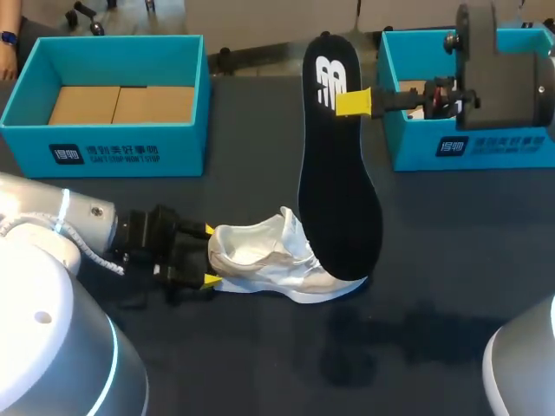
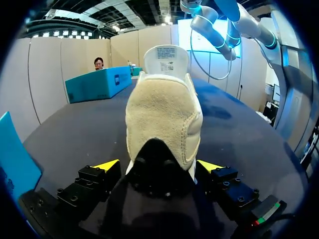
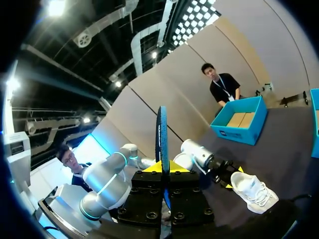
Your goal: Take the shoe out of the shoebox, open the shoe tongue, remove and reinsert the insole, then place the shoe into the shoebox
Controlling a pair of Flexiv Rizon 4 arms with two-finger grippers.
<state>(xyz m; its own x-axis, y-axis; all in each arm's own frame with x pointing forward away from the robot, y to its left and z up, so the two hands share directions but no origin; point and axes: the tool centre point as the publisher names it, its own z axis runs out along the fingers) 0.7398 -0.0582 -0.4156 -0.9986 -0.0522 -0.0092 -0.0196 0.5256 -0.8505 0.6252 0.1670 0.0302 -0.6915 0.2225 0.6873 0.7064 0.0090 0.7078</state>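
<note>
The shoe point(image 1: 269, 258), a white sneaker, lies on the dark table point(image 1: 451, 295) with its sole down. Its heel points toward the left arm and its toe toward the right side. In the left wrist view the padded heel collar of the shoe point(image 2: 164, 114) fills the middle, with the tongue standing up behind it.

The left gripper point(image 1: 208, 256) is at the shoe's heel. One yellow tip is pressed to each side of the heel, so the fingers are clamped on the shoe. From the wrist, the left gripper point(image 2: 159, 167) shows the same thing, with a yellow tip flanking the heel on each side.

The black insole point(image 1: 338, 173) is out of the shoe. It stands nearly upright above the shoe's toe, with its heel end up. Its toe end overlaps the shoe's front in the head view, and whether it touches the shoe cannot be told.

The right gripper point(image 1: 351, 102) holds the insole near its upper end, coming in sideways from beyond the shoe's toe. In the right wrist view the insole point(image 3: 162, 144) is seen edge-on. The fingers of the right gripper point(image 3: 163, 169) are closed on it from both faces. The shoe point(image 3: 251, 191) lies on the table ahead of them.

A blue shoebox point(image 1: 104, 143) stands open behind the shoe's heel end, well apart from the shoe, with its cardboard floor showing. A second blue box point(image 1: 486, 147) stands behind the shoe's toe end, and the right gripper's body hangs over it.
</note>
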